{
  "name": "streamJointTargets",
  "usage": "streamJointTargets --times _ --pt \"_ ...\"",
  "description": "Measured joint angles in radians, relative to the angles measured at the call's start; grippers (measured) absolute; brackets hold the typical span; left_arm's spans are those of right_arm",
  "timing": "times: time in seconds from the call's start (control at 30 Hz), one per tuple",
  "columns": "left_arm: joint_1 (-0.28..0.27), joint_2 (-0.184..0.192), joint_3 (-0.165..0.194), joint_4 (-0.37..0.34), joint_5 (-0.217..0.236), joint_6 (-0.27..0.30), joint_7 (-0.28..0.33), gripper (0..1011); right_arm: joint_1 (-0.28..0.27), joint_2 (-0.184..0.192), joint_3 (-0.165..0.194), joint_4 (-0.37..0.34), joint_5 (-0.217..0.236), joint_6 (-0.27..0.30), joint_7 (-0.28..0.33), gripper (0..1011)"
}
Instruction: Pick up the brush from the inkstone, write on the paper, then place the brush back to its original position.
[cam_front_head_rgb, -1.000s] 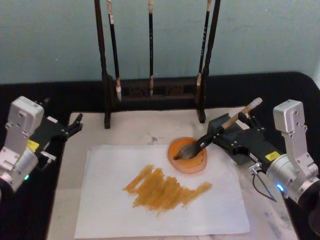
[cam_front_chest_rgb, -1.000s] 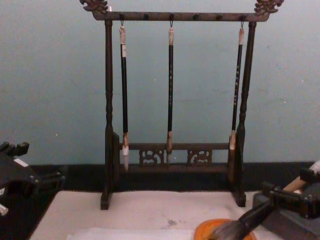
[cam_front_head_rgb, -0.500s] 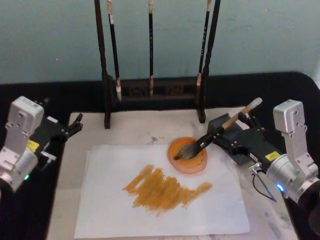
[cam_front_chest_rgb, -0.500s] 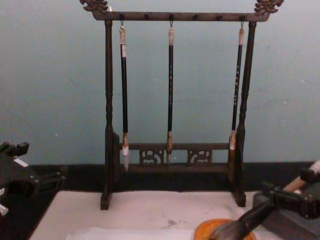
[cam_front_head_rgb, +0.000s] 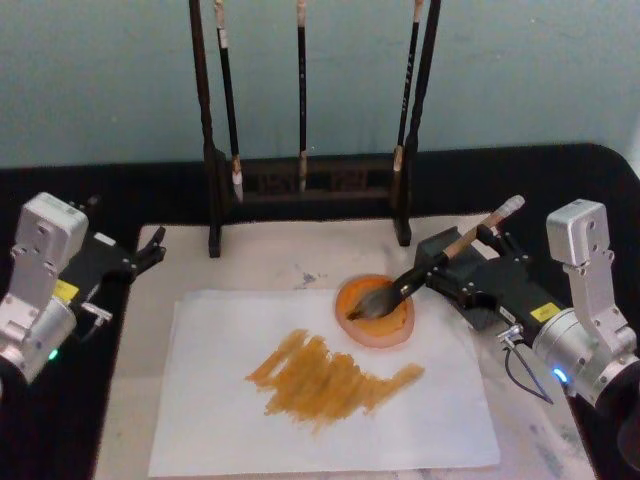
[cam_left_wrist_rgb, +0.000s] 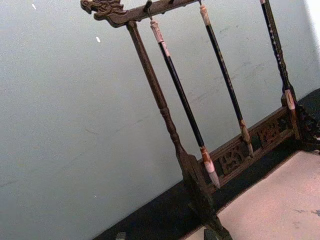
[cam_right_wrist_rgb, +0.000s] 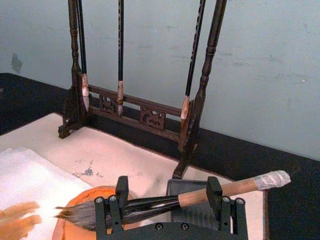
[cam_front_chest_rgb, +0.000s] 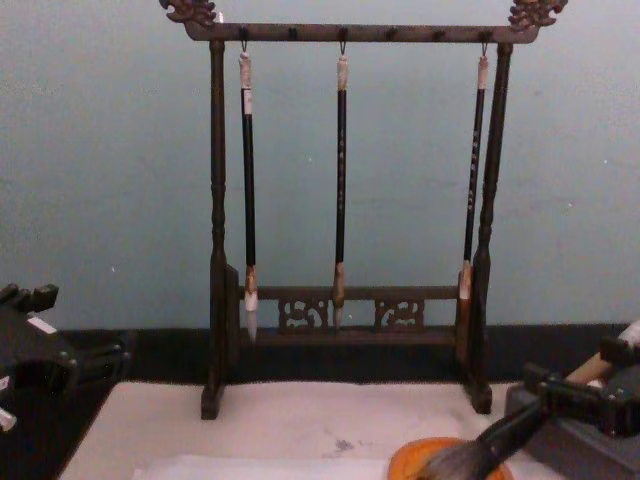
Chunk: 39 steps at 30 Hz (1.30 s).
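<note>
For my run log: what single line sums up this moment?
right gripper: open around brush | bristles over orange dish | paper: marked | left gripper: parked left

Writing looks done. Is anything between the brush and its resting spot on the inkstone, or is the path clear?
Nothing visible blocks it. The brush lies between the right tool's fingers, its bristles already over the orange dish and its handle over the dark inkstone. The brush rack stands farther back; the left tool is parked across the paper.
</note>
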<state>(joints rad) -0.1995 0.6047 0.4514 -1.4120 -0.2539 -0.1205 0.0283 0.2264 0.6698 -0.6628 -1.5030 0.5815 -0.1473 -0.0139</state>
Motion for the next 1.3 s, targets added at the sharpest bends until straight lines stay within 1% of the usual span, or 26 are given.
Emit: streamJointTargets --times 1.3 --pt "0.000 0.000 0.000 0.000 0.000 0.000 0.000 1010 0.000 0.000 0.000 0.000 0.000 0.000 0.000 1000"
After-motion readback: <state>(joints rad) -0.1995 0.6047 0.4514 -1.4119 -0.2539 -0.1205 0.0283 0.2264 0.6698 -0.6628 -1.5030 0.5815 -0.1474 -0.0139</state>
